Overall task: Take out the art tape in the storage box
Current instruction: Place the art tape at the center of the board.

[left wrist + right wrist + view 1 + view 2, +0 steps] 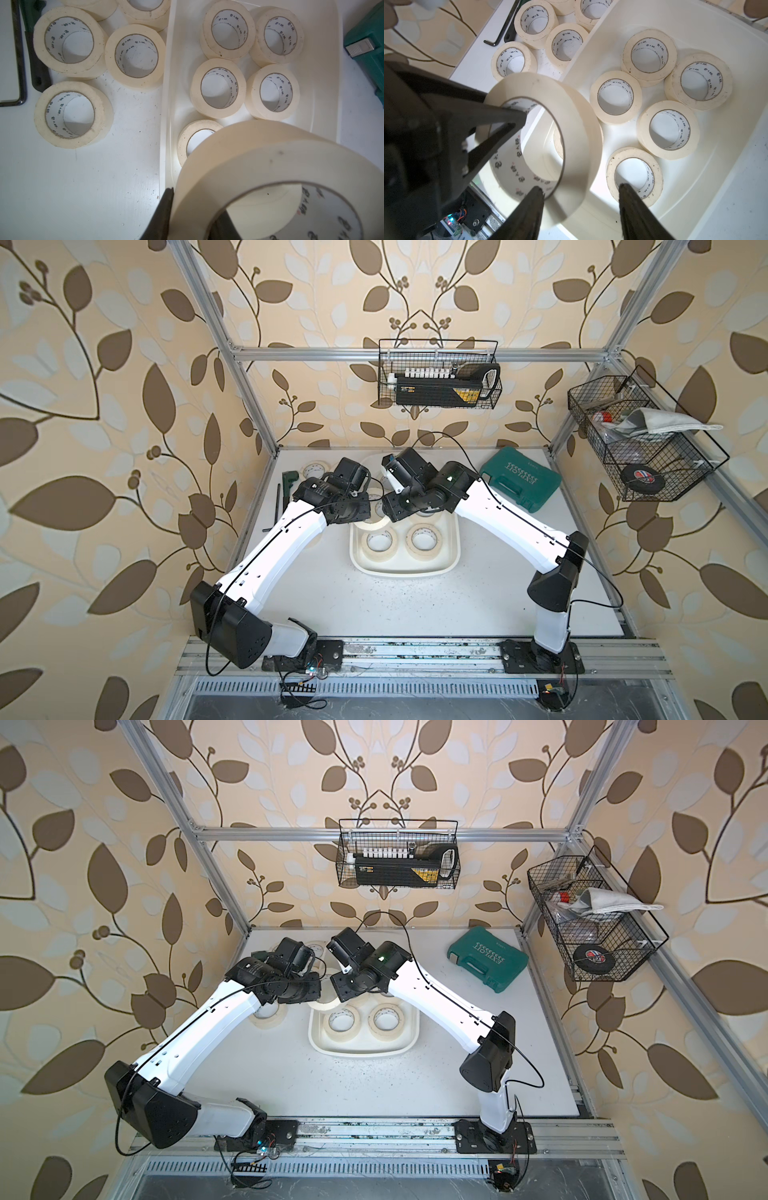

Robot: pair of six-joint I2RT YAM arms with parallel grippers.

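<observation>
Left pincer (196, 200) clamped on one art tape roll (270, 158), held above the storage box (324, 83) (right pincer (580, 186) stands apart, straddling its wall). Carry it clear and lay it flat beside the table rolls (72, 114).

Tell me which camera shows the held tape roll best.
The right wrist view: nearly the whole held tape roll shows, its wall pinched by the left gripper. The left wrist view crops it at the frame edge; in both top views the arms hide most of it.
</observation>
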